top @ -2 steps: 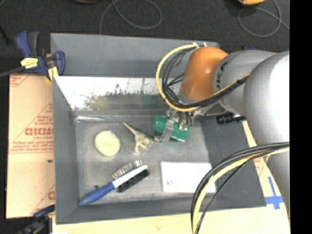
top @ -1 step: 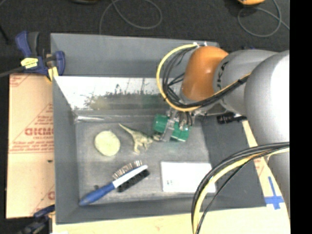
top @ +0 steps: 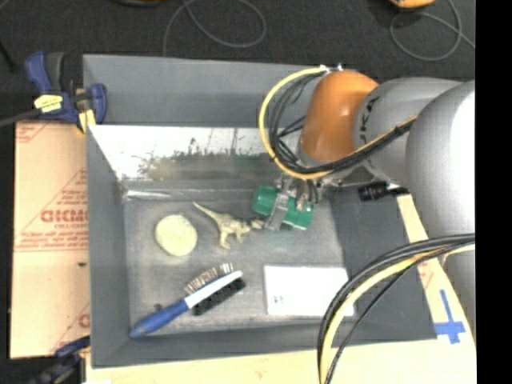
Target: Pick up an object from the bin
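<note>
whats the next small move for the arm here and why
Probably a short straight descent: the gripper sits right over the green block by the back wall of the bin, and the tan toy dinosaur lies just to its left, so drifting sideways might catch that instead.

The bin (top: 108, 254) is seen in grey metal, its far wall streaked with dark marks. A round disc (top: 175, 236) is coloured pale yellow, a toy dinosaur (top: 230, 226) tan. The brush (top: 188, 304) is given a blue handle, white back and black bristles. A flat card (top: 304, 290) is white, a block (top: 262, 201) green, the wrist cover (top: 336, 118) orange.
</note>
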Controlling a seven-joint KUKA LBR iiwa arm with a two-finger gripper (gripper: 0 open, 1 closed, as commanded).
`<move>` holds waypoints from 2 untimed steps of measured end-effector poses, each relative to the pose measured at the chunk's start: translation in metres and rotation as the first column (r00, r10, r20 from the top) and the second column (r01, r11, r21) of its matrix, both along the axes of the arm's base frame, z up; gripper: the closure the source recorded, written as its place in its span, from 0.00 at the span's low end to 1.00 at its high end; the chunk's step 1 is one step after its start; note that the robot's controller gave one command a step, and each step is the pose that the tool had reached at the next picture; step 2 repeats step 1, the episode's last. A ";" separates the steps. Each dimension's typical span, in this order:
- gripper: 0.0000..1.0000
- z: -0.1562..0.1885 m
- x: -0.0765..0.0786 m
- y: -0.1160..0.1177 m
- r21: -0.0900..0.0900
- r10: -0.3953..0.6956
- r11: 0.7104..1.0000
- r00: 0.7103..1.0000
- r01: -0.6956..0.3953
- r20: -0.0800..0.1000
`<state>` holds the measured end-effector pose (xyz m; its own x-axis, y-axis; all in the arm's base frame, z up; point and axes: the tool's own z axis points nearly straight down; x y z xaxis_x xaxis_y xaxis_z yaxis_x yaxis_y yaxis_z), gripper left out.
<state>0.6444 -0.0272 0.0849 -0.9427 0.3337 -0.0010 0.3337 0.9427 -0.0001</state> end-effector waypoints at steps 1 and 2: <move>1.00 0.010 0.001 0.000 0.000 0.000 1.000 1.000 0.000 0.003; 1.00 0.010 0.001 0.000 0.000 0.000 1.000 1.000 0.000 0.003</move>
